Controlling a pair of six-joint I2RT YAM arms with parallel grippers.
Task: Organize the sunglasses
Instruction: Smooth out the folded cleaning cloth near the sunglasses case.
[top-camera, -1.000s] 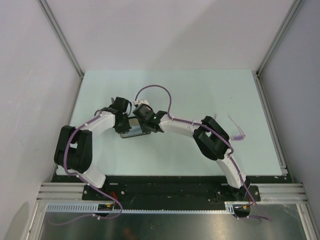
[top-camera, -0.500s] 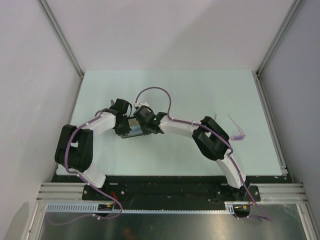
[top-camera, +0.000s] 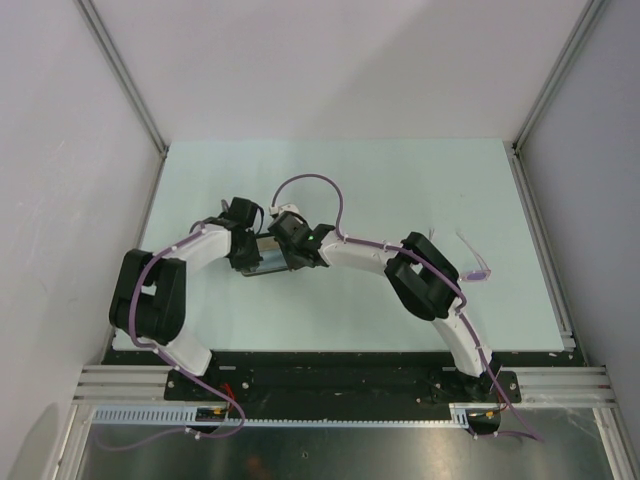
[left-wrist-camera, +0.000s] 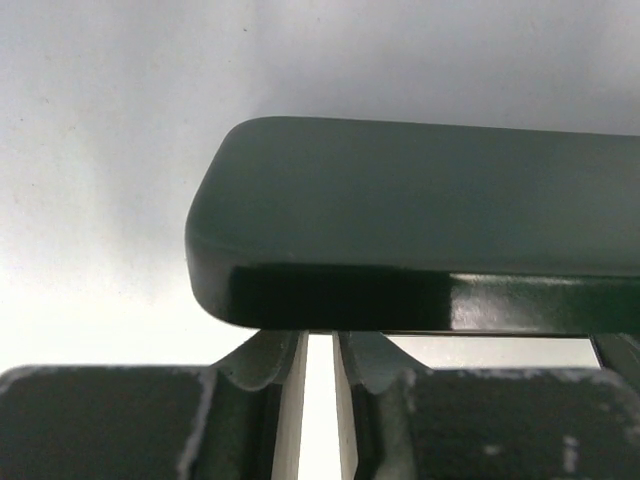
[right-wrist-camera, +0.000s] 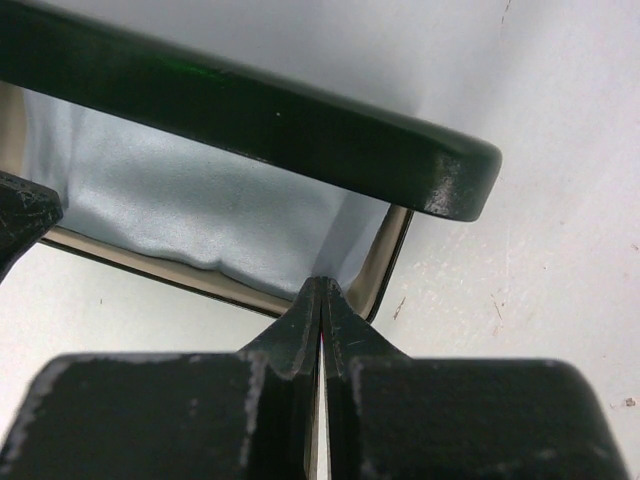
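The sunglasses (top-camera: 478, 264), thin pink-purple frame, lie on the table at the right, apart from both grippers. The dark green case (top-camera: 268, 262) sits left of centre, with both grippers at it. In the left wrist view its lid (left-wrist-camera: 420, 220) stands raised just above my left gripper (left-wrist-camera: 320, 345), whose jaws are a narrow slit apart at the case's edge, their tips hidden under the lid. In the right wrist view the case (right-wrist-camera: 250, 110) is open with a pale blue cloth (right-wrist-camera: 180, 190) inside. My right gripper (right-wrist-camera: 321, 285) is pinched shut on the cloth's edge at the case's rim.
The pale green table (top-camera: 400, 190) is bounded by metal rails (top-camera: 540, 230) at the sides and grey walls behind. My right arm's elbow (top-camera: 425, 275) lies between the case and the sunglasses.
The right wrist has shifted slightly toward the case. The left arm, case and sunglasses have stayed in place.
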